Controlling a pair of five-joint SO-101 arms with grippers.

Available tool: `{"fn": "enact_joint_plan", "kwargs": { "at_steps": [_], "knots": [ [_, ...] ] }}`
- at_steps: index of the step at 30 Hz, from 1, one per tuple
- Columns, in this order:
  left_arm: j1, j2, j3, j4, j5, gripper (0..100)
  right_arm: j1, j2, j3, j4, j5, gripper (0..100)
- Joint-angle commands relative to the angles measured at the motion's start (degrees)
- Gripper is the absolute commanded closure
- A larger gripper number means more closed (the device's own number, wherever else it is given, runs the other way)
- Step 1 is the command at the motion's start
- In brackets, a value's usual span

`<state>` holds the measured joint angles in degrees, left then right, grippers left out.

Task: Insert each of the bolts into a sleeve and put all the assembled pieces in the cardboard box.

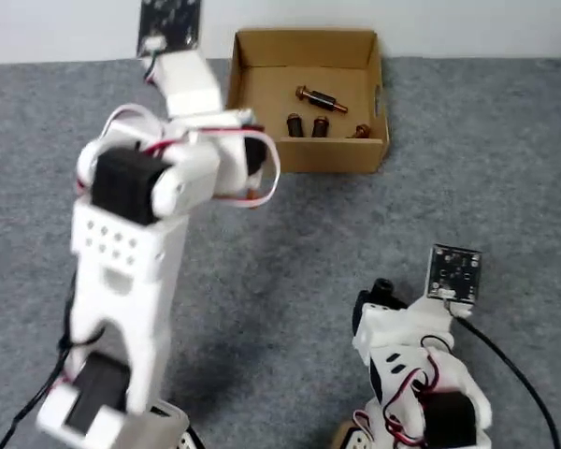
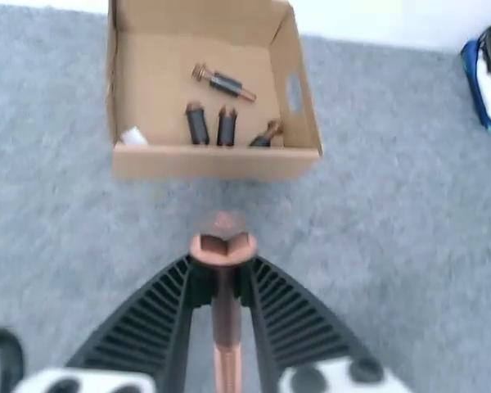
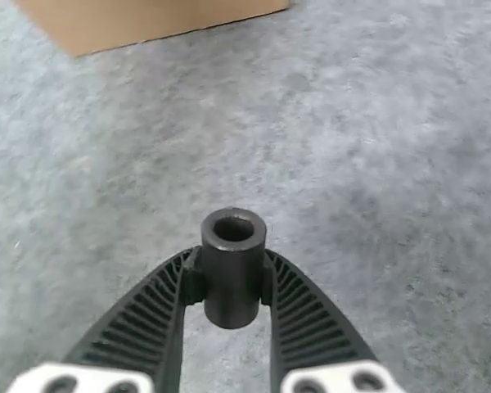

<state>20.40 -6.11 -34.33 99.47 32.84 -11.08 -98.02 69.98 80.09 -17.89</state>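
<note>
Four assembled pieces [image 1: 320, 99] lying in the cardboard box [image 1: 309, 155] at the far edge of the tabletop [image 1: 486, 178], left hand [image 2: 221, 270] closed on a copper bolt [image 2: 227, 336] just short of the box, right hand [image 3: 231, 268] clamped around a black sleeve [image 3: 231, 296] nearer the near edge.

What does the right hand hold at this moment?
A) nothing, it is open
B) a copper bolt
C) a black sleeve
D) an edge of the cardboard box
C: in the right wrist view the right hand is shut on a black sleeve with its hollow end showing, while the copper bolt is in the left hand.
</note>
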Motion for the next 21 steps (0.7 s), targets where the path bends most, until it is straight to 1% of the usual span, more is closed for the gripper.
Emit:
{"fn": "enact_joint_plan", "kwargs": {
  "at_steps": [1, 6, 14, 21],
  "knots": [
    [0.35, -10.55, 8.48, -2.99, -0.35, 100, -2.77, -0.13, -1.76, -1.27, 0.79, 99.1],
    [0.44, -23.74, 21.23, -8.26, -0.35, 100, -10.51, -0.13, -2.55, -1.45, 0.70, 99.1],
    [0.44, -45.89, 48.31, -16.35, -0.35, 100, -21.76, -0.13, -2.64, -4.35, 0.88, 99.1],
    [0.44, -64.00, 68.62, -24.26, -0.26, 100, -32.66, -0.13, -2.55, -6.46, 6.77, 99.1]
  ]
}}
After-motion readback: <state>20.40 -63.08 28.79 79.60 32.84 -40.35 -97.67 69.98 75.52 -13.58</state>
